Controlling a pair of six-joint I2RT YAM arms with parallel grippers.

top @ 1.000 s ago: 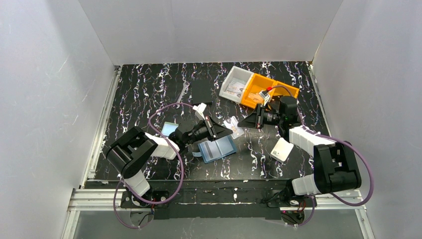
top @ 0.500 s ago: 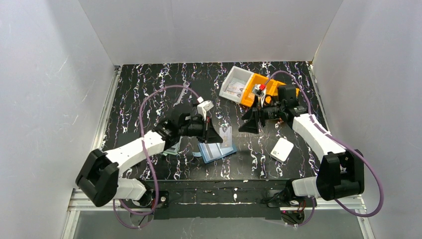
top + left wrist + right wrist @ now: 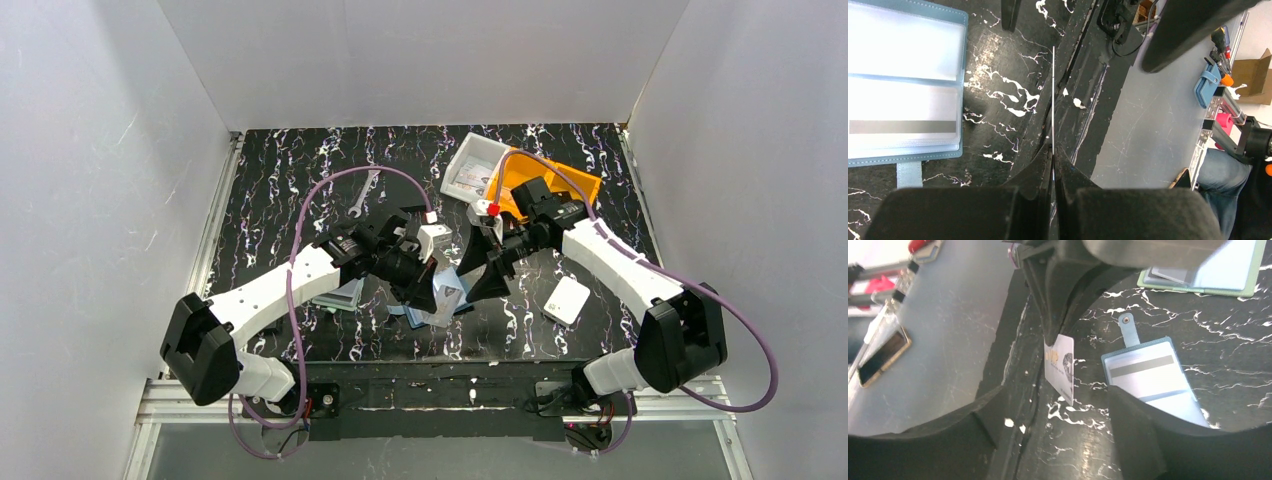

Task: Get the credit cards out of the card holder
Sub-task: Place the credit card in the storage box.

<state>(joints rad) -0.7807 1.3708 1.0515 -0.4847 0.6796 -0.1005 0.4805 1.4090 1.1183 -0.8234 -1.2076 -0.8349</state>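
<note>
My left gripper is shut on one credit card and holds it on edge well above the table. In the left wrist view that credit card shows as a thin pale line running out from my shut fingertips. The blue card holder lies open and flat beside it, with a card's grey stripe showing in a clear pocket. My right gripper is open, its fingers on either side of the card without touching it. The card holder lies just beyond my right finger.
A second, green-edged wallet lies partly under my left arm. A white bin and a yellow bin stand at the back right. There is a white rounded box near my right arm and a wrench at the back.
My left gripper carried the card nearer and slightly to the left, over the card holder. My right gripper opened wide and swung left and down towards the card.
</note>
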